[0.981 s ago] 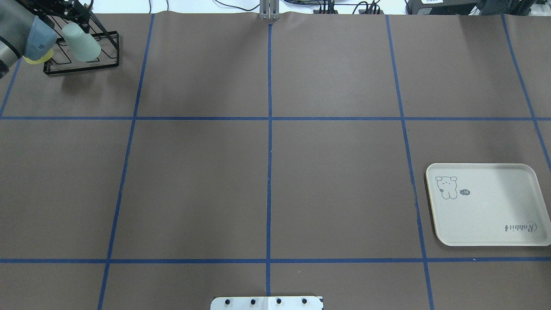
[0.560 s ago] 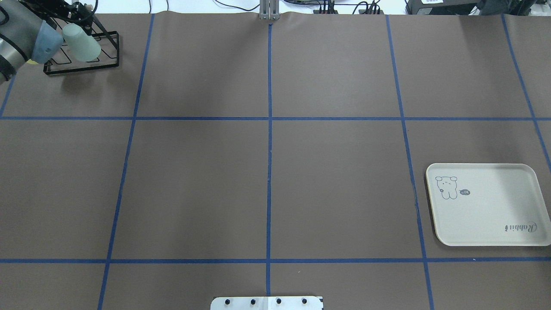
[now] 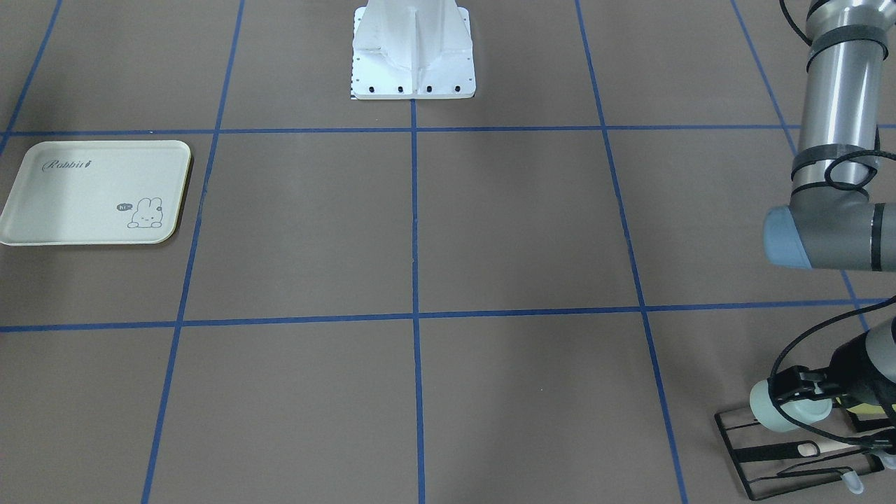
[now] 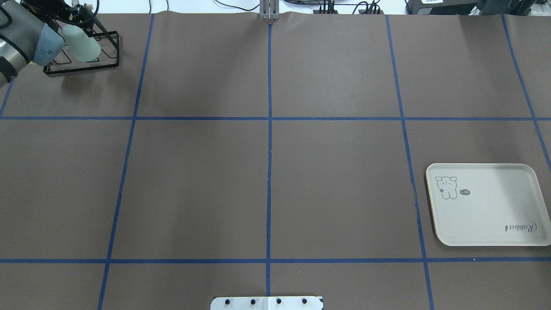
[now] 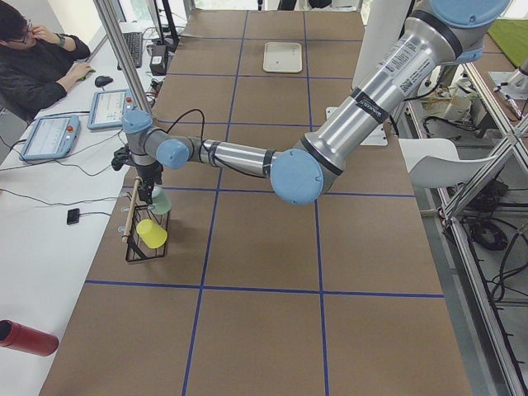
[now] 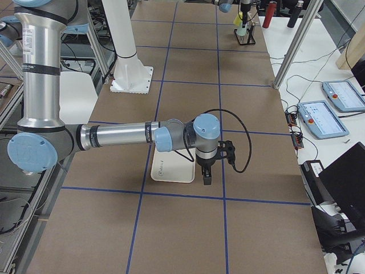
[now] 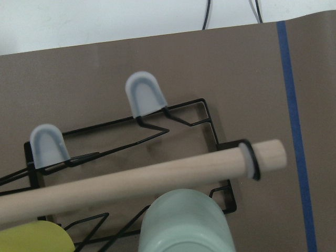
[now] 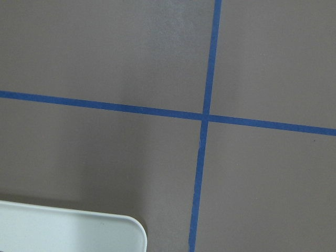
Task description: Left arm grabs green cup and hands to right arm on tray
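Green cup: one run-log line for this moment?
stage: pickup | left gripper at green cup on rack, grip unclear | right gripper by tray edge | handover not yet done

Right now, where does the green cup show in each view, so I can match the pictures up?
Front-facing: green cup bottom right.
Overhead: green cup top left.
Exterior left: green cup mid-left.
Exterior right: far top edge, too small to tell.
Left wrist: green cup bottom centre.
Right wrist: not in it.
Shared landmark: the black wire rack, at the cup.
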Tool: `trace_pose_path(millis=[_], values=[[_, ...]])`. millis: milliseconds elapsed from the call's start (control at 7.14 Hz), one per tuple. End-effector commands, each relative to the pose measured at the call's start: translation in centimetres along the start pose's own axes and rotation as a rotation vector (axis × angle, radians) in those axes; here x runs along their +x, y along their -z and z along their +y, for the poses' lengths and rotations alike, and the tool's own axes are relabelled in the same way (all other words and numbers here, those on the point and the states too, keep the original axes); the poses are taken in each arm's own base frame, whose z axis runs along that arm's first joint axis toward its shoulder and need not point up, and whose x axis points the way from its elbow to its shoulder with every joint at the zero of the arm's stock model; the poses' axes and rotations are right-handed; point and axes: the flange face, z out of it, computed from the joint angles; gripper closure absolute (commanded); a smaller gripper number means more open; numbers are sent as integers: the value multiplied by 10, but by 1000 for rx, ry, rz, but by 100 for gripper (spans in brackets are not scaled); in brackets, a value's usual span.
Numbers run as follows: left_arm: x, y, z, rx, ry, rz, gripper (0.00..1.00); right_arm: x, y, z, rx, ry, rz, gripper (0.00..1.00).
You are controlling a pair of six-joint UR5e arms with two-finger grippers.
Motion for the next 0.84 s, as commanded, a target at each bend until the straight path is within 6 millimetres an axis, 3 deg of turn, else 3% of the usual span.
trace_pose_path(millis=[0,560,700], values=[[4,-1,0,5,-10,5,1,0,0,0,1,0,-1,0],[4,0,1,6,-14,6,1,0,1,-1,2,1,-2,0],[3,-1,2,5,-12,5,7,-1,1,-1,2,3,-2,0]])
